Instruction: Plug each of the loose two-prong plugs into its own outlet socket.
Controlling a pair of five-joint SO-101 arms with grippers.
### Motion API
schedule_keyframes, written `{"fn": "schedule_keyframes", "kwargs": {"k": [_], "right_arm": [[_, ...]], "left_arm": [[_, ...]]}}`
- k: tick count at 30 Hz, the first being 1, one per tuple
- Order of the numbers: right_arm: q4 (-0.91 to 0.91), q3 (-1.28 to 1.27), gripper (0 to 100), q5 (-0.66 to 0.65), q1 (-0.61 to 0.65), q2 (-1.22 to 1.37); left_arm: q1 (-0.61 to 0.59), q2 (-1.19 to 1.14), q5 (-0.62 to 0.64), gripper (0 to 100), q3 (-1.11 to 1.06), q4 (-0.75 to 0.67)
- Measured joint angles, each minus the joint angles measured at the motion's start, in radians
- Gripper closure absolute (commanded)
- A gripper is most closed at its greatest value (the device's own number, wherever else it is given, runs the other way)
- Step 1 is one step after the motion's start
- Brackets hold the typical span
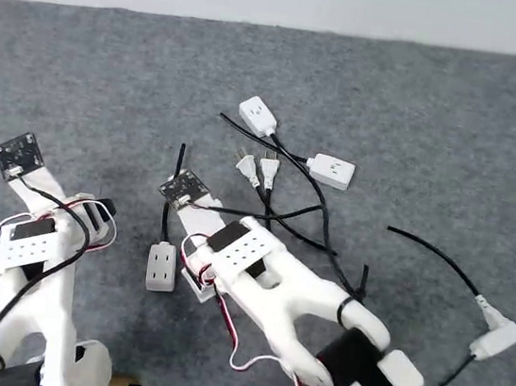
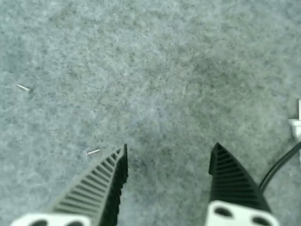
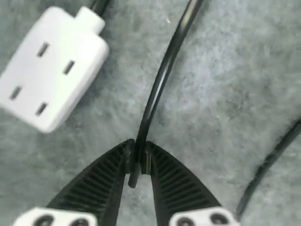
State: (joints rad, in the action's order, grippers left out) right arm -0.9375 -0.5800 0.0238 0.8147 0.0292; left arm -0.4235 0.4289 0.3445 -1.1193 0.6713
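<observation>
Toward the near left corner of the grey carpet surface (image 1: 421, 110), my left claw (image 2: 167, 162) hangs with its fingers spread wide over bare carpet and holds nothing. A little to the right lies a white plastic outlet block with two sockets (image 1: 161, 267). Just beside it my right claw (image 3: 137, 162) is closed on a thin black rubber cord (image 3: 162, 80), not on a plug body. Near the middle of the surface, two small white two-prong plugs (image 1: 244, 163) lie side by side. Another white plug (image 1: 496, 335) lies close to the right edge. I judge the plugs light, hard and a little slippery, while the cord looks springy and may twist them. I think it is better to hold the flat sides of the plug body and leave the prongs free.
</observation>
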Motion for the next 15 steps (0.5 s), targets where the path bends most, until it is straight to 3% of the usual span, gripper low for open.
{"fn": "schedule_keyframes", "kwargs": {"k": [15], "right_arm": [[-0.361, -0.021, 99.1, -0.229, -0.235, -0.621]], "left_arm": [[0.000, 0.000, 0.000, 73, 0.000, 0.000]]}}
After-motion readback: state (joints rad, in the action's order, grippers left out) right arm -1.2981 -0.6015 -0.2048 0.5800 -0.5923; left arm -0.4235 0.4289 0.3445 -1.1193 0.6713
